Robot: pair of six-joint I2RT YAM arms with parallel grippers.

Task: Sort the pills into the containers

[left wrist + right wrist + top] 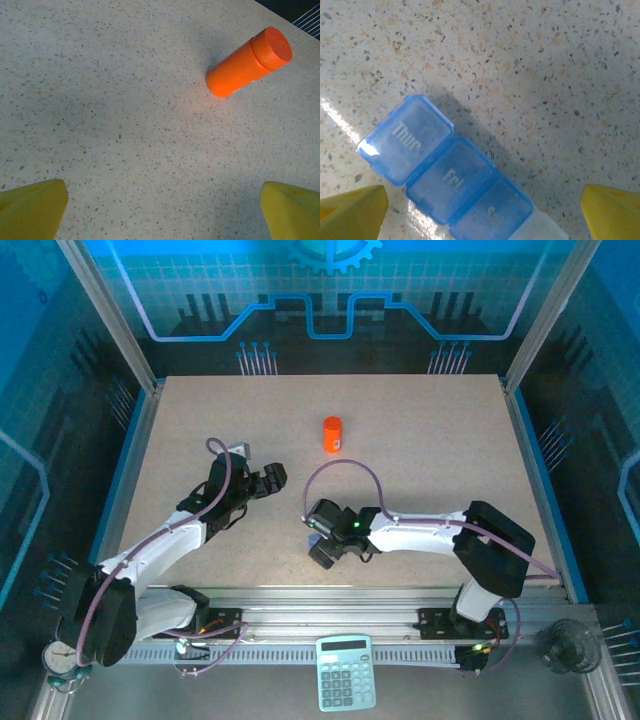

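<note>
Pill box lies lids-up on the table, right under our right gripper, whose jaws are spread wide and empty. Our left gripper, equally wide, faces the capped orange bottle. We reckon sorting hasn't begun.

The pill box is running off the bottom edge, clipping its third label. Yellow fingertips are showing partly.

Left hand open; right hand open.
</note>
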